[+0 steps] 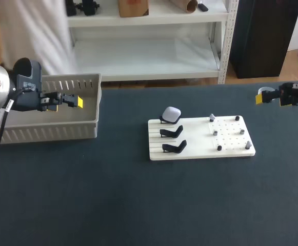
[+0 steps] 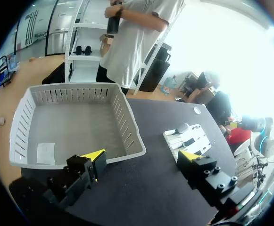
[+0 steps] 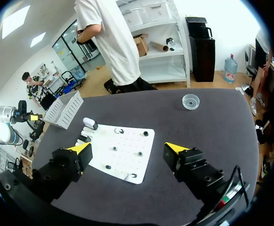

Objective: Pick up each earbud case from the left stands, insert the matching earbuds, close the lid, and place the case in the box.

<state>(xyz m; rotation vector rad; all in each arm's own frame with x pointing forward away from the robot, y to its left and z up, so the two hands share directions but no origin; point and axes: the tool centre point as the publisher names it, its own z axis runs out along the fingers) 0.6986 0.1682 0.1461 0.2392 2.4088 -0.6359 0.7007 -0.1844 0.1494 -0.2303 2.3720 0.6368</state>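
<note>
The dark table point(image 1: 138, 205) carried everything; at its left side sat the white slatted box point(image 1: 46, 134), and right of the middle lay the white board point(image 1: 200, 152); the left gripper point(image 1: 66, 104) hung above the box's right half, its fingers spread wide with nothing between them, which the left wrist view confirmed; the right gripper point(image 1: 271, 98) hovered off beyond the board's right end, jaws likewise apart and empty.

On the board's left part stood three black stands; only the rearmost held a white earbud case point(image 1: 171, 114), lid closed as far as could be seen; the middle stand point(image 1: 172, 132) and the front stand point(image 1: 174, 147) were bare. Two small earbuds point(image 1: 215, 132), too small to tell apart, sat on the pegged right part; a small clear dish point(image 3: 190, 100) lay on the table behind the board.

In the left wrist view the box floor showed only a flat pale patch point(image 2: 45, 153) and no case; so whether two cases had been handled could not be told. By my judgement the whole cycle for the remaining case was yet to do: lifting, filling, closing, boxing.
</note>
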